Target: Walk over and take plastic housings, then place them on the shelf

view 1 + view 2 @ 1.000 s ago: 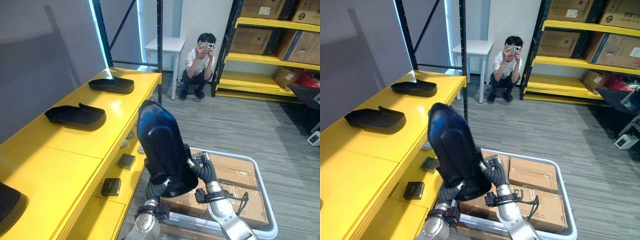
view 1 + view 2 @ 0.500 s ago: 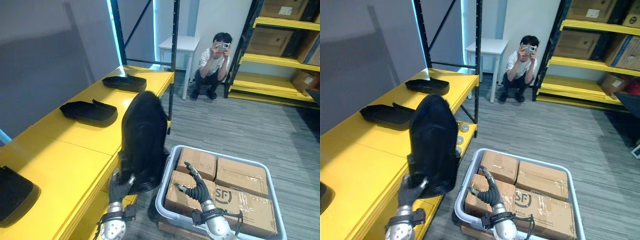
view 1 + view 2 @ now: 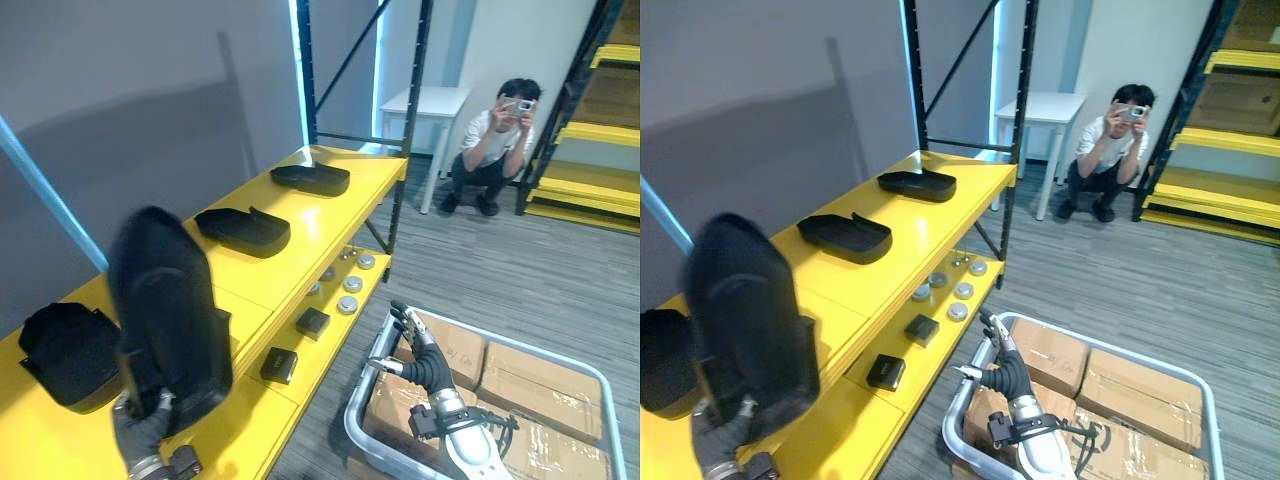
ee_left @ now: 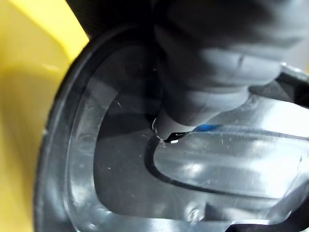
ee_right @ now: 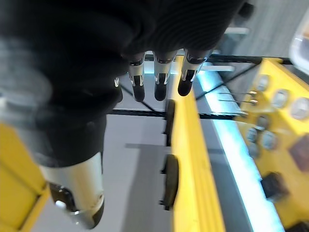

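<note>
Standing upright over the shelf (image 3: 330, 215), long axis vertical: plastic housing (image 3: 165, 310) clasped by left hand (image 3: 140, 437), right hand (image 3: 423, 360) loose

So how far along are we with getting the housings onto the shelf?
Done: three lie on the yellow shelf: the far housing, the middle housing and the near housing. In hand: the left hand grips a fourth housing upright at the shelf's near end, not yet set down. The right hand is open above the bin of cardboard boxes. Left: lay the fourth down.
</note>
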Robot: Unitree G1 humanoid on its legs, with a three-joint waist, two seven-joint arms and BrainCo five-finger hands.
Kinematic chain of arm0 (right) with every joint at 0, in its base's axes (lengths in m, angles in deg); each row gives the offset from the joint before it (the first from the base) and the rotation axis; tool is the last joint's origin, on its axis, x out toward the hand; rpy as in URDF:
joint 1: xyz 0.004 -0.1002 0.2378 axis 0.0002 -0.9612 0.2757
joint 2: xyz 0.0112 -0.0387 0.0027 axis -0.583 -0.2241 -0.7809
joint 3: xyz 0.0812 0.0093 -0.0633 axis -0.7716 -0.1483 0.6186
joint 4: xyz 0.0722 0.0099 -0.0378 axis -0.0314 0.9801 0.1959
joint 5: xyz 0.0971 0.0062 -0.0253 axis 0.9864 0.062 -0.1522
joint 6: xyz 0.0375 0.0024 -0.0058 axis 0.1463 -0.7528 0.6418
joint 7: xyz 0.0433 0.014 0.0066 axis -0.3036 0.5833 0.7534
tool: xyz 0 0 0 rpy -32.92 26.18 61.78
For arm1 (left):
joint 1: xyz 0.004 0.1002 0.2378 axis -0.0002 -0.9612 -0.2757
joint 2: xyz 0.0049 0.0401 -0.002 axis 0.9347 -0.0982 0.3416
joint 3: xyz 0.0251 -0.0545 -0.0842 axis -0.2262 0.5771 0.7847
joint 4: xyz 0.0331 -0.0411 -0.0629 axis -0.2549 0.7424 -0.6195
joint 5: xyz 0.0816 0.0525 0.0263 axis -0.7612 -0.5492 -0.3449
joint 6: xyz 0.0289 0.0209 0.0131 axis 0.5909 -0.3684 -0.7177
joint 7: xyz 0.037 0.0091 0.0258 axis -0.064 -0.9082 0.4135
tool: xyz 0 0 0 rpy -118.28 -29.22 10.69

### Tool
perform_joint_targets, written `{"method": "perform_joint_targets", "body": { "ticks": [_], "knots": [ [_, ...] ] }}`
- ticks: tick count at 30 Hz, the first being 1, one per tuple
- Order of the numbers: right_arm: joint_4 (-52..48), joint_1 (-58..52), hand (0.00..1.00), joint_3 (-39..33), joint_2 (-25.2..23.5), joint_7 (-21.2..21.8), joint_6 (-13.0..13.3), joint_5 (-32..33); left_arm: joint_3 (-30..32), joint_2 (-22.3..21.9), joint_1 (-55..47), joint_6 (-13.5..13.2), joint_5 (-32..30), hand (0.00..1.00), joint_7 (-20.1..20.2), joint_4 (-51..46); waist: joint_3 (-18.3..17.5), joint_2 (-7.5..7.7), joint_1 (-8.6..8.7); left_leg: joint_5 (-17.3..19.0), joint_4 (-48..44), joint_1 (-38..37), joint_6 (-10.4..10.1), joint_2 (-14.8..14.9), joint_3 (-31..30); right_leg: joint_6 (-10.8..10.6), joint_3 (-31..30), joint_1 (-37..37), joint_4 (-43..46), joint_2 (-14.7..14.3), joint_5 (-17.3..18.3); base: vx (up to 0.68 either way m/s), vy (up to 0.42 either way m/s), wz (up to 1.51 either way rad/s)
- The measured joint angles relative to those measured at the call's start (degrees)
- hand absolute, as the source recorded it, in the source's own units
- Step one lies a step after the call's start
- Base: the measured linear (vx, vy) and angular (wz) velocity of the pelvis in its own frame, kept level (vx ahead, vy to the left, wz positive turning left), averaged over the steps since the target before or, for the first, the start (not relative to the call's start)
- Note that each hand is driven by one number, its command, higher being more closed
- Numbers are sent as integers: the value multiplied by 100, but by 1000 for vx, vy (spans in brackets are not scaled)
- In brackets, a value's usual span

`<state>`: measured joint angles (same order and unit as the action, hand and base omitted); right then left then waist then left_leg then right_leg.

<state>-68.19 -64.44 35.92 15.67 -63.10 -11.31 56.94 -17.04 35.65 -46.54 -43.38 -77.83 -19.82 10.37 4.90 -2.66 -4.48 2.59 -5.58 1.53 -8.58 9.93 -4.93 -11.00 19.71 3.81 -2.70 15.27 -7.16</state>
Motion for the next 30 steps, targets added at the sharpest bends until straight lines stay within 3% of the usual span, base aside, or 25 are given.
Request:
{"method": "perform_joint_targets", "body": {
  "ticks": [2,3,4,5,6,7,8,10,11,12,13,14,15,17,18,19,20,21,22,23,25,30],
  "knots": [
    [8,-300,0,-332,-233,-21,-83,-11,63,-150,-102,-318,288,100,224,-496,-15,26,16,-192,2,114,278,-83,354,-26,485,158,226,197,198,50,16,130],
    [54,-389,0,-584,-387,-97,-106,-10,72,-173,-40,-526,463,100,435,-717,0,49,38,-300,-42,155,638,-79,1159,-22,971,315,474,385,343,38,19,167],
    [66,-389,0,-745,-494,-203,-125,-2,97,-159,15,-751,596,100,703,-857,35,85,62,-305,-243,186,1128,147,2107,-31,1462,506,641,500,409,29,-6,175],
    [58,-385,0,-799,-497,-262,-122,16,87,-158,54,-846,611,100,817,-928,29,75,88,-336,-411,225,1170,291,2584,-43,1707,645,697,548,461,56,-45,181],
    [61,-378,0,-980,-442,-388,-119,50,-21,-149,189,-991,610,100,1051,-1073,47,73,124,-421,-651,248,1088,427,3098,-163,2145,849,905,711,603,61,-18,176],
    [87,-331,0,-1097,-429,-507,-118,180,-96,-141,269,-1108,623,100,1273,-1199,51,79,124,-444,-673,315,804,298,3044,-208,2446,994,1102,897,674,67,30,157],
    [87,-281,0,-1109,-445,-554,-108,263,-106,-124,274,-1151,648,100,1364,-1286,69,90,122,-439,-650,352,664,202,2958,-194,2561,1034,1184,990,683,61,171,116],
    [90,-168,0,-1128,-539,-731,-17,372,-149,-2,397,-1184,734,100,1621,-1492,199,136,84,-378,-644,456,562,-78,2777,-151,2667,1013,1811,1422,669,44,215,85],
    [94,-106,0,-1160,-571,-849,-5,366,-153,91,545,-1170,835,100,1845,-1515,323,147,90,-374,-613,444,572,-248,2643,132,2469,786,2693,1838,524,19,222,83],
    [116,-86,0,-1177,-615,-914,10,366,-183,195,627,-1156,930,100,2006,-1516,403,140,105,-369,-512,366,582,-353,2550,689,1996,472,3384,2060,195,36,332,112],
    [251,-70,0,-1198,-696,-964,120,365,-251,411,718,-1152,972,100,2106,-1525,465,85,227,-392,-319,273,625,-380,2309,952,1041,55,4019,1932,61,63,178,118],
    [275,-81,0,-1211,-771,-964,169,368,-292,602,845,-1131,974,100,2110,-1517,536,31,326,-431,-142,246,695,-356,1974,606,460,-176,4266,1475,745,102,105,158],
    [275,-97,0,-1237,-796,-961,337,368,-308,780,1047,-1079,990,100,2110,-1495,591,53,461,-499,208,211,793,-356,1661,525,-48,-406,4182,749,1451,111,-7,143],
    [264,-73,0,-1458,-859,-949,578,365,-382,921,1332,-999,1029,100,2100,-1384,602,74,570,-498,707,155,795,-420,1360,537,-386,-638,3551,0,1815,126,-4,136],
    [252,-6,0,-1646,-959,-949,700,357,-387,1024,1531,-875,1043,100,2084,-1304,595,362,637,-439,736,149,896,-745,1277,509,-739,-771,2792,-191,1857,146,-63,144],
    [122,98,0,-1795,-957,-941,817,364,-384,1172,1716,-729,1084,100,2083,-1296,699,573,671,-670,191,391,842,-973,1303,475,-1094,-794,2360,-155,1759,120,-72,131],
    [221,159,0,-1893,-882,-893,846,369,-443,1083,1744,-639,1082,100,2096,-1196,813,525,728,-810,173,271,847,-1023,1239,363,-952,-682,2547,-49,1958,90,-68,85],
    [335,150,0,-1987,-804,-843,828,395,-522,953,1506,-487,1052,100,2124,-1189,697,449,655,-790,467,114,790,-1083,1203,391,-910,-536,2309,-37,1947,159,-9,56],
    [321,170,0,-1999,-740,-827,830,397,-533,921,1363,-442,1018,100,2226,-1215,568,291,627,-924,546,212,815,-999,1090,459,-764,-393,1852,-201,1719,190,-5,27],
    [323,205,0,-1996,-723,-822,827,398,-529,922,1361,-413,1024,100,2289,-1216,551,263,590,-960,544,256,805,-958,1076,466,-714,-333,1654,-267,1613,188,-33,26],
    [325,473,0,-1951,-708,-800,801,391,-531,876,1337,-258,1138,100,2503,-1217,540,276,485,-1007,544,327,820,-888,1012,415,-599,-77,1054,-441,1275,165,-41,9],
    [331,472,0,-1982,-712,-833,739,425,-735,663,1109,-200,1303,100,2890,-1237,531,261,523,-1020,510,319,839,-911,1195,441,-262,205,973,-380,1280,125,-27,24]
  ]
}}
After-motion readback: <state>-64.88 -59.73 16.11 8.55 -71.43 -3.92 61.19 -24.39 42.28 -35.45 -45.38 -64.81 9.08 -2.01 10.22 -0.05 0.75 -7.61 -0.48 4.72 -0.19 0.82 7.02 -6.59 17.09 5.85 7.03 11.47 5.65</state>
